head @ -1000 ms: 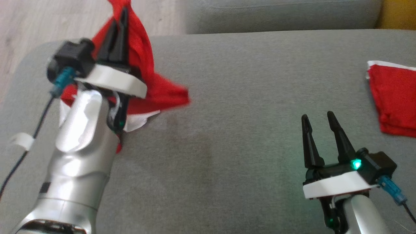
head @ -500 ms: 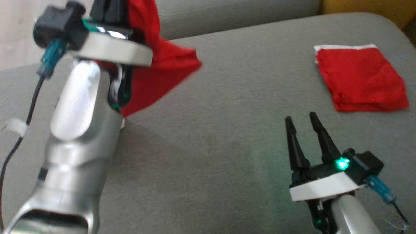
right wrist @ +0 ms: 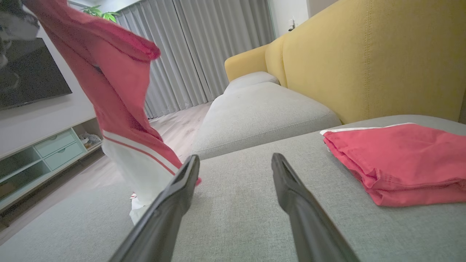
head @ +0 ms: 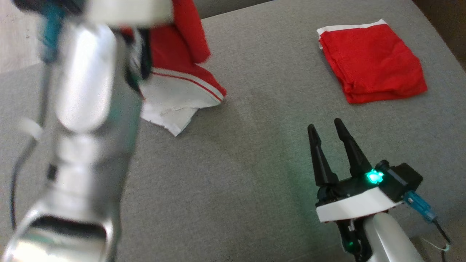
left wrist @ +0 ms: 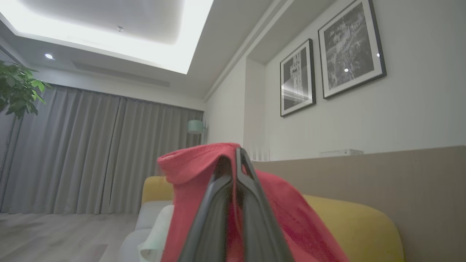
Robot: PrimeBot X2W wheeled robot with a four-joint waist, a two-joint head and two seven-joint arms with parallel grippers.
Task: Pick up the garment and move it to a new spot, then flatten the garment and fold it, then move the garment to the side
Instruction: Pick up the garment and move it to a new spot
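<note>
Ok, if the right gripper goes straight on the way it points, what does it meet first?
Likely just bare cushion: the right gripper aims between the hanging garment on its left and the folded garment on its right, touching neither. How low it points is unclear.

Grey sofa seat (head: 255, 163); yellow backrest (right wrist: 364, 54); folded red cloth (head: 371, 62); two framed pictures (left wrist: 349, 47)

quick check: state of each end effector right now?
Left end effector: closed, holding the red garment.
Right end effector: open, holding nothing.
</note>
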